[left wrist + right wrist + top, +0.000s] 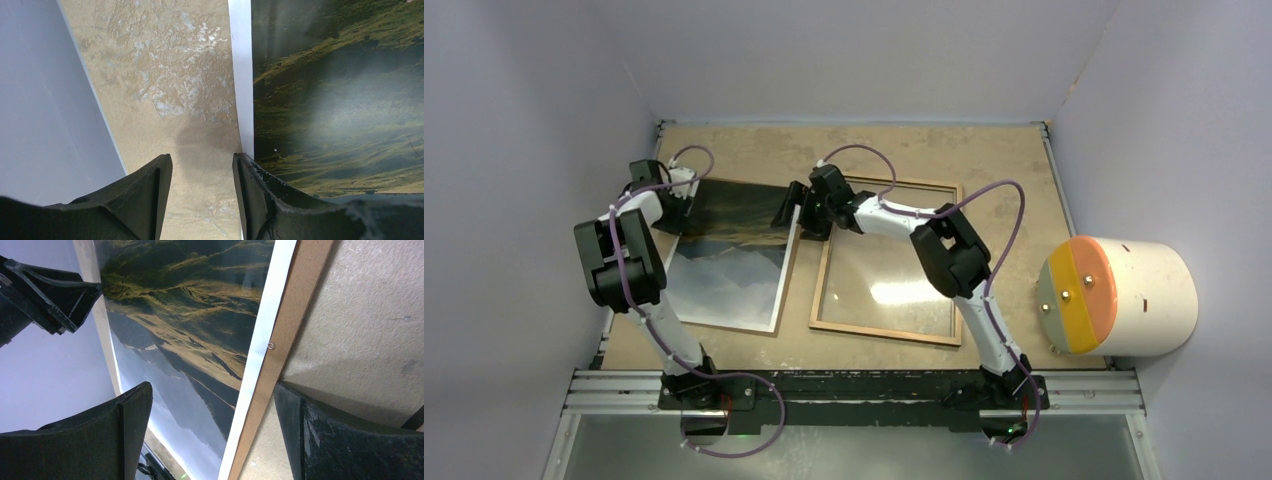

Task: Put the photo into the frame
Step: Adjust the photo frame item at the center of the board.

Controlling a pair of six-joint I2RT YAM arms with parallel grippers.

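The photo (724, 270), a misty mountain landscape with a white border, lies face up on the table left of centre. It also shows in the left wrist view (340, 90) and the right wrist view (190, 315). The frame (884, 333) lies flat to its right, wood rim up, with its pane reflecting light. My left gripper (684, 212) is open at the photo's far left corner, its right finger (260, 195) over the white border. My right gripper (792, 215) is open and straddles the photo's far right edge (212, 390).
A thin brown backing board (285, 340) sticks out from under the photo's right edge. A white cylinder with an orange and yellow end (1124, 295) stands at the right, on the table's near corner. Grey walls close in the table on three sides.
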